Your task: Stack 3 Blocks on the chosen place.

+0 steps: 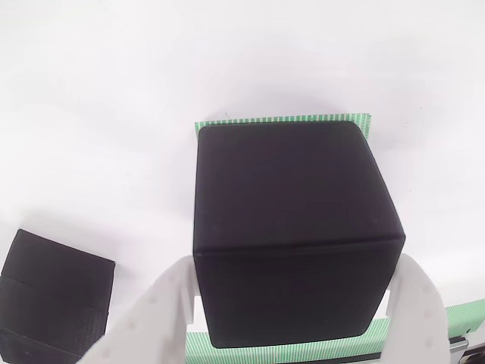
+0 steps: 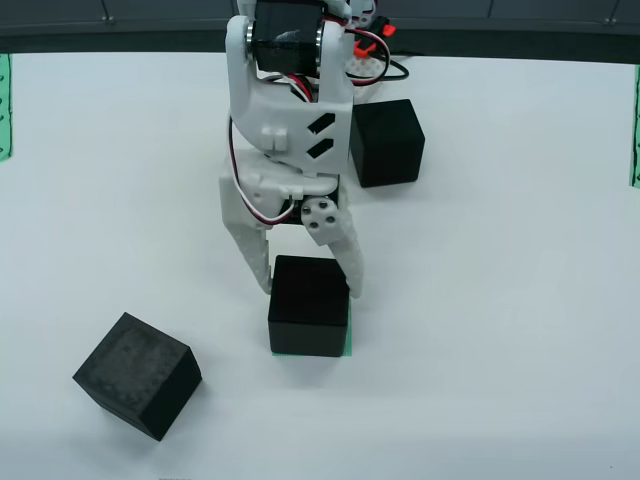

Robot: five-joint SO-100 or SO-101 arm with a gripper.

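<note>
So the first cube (image 2: pixel 309 305) sits on the green-striped patch (image 1: pixel 282 120), whose edge peeks out along the cube's right side in the overhead view. The gripper (image 2: pixel 308 282) straddles it, white fingers (image 1: pixel 163 307) just beside its two flanks; whether they pinch or have let go, I cannot tell. It looks like placement of block one. Next would come fetching the tilted cube (image 2: pixel 137 375) at lower left or the far cube (image 2: pixel 386 141) behind the arm. No containers are about
</note>
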